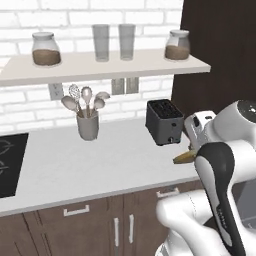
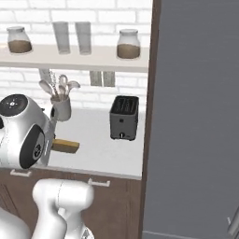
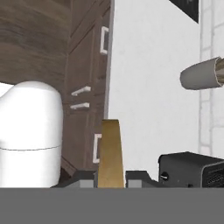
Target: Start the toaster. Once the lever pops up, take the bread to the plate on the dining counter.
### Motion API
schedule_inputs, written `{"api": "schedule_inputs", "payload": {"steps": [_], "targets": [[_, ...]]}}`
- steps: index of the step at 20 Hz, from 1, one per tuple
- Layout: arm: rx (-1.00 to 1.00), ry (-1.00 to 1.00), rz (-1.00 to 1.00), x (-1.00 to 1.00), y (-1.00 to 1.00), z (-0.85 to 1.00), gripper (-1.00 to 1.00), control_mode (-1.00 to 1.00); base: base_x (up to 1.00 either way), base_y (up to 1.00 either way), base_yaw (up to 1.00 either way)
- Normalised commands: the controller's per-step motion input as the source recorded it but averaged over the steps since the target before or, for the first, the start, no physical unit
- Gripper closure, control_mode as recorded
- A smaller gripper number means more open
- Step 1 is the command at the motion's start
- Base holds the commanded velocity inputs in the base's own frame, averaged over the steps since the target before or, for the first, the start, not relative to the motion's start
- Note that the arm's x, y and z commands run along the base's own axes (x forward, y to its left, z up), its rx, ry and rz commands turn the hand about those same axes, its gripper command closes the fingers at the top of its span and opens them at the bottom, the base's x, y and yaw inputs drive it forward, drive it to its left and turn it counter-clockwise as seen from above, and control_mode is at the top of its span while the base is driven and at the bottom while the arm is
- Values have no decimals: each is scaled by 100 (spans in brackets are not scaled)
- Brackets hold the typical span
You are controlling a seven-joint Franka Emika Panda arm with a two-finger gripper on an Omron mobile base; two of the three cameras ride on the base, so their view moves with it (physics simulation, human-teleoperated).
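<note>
Your gripper is pinched narrow on the bread, held edge-on with its long axis running out toward 12 o'clock in the hand view, the toaster lying at about 3 o'clock, near but apart from the slice.

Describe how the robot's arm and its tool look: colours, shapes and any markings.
The arm is made of glossy white, rounded, bulbous segments. A black band runs down one link in the left base view, and a black ring circles a round joint in the right base view. A grey disc with small marks caps that joint's top. The tool ends in two small dark grey finger tips. No cables are visible.
</note>
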Motion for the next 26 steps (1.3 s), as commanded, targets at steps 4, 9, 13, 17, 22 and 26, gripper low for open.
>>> {"api": "schedule_inputs", "payload": {"steps": [4,9,13,17,22,26], "targets": [[0,0,0,0,0,0,100,100,-58,66,-33],[0,0,0,0,0,0,100,100,-64,23,-55],[0,0,0,0,0,0,100,100,-63,0,-68],[0,0,0,0,0,0,100,100,-52,-1,-71],[0,0,0,0,0,0,100,100,-26,-12,-77],[0,0,0,0,0,0,100,100,-2,-1,-83]]}}
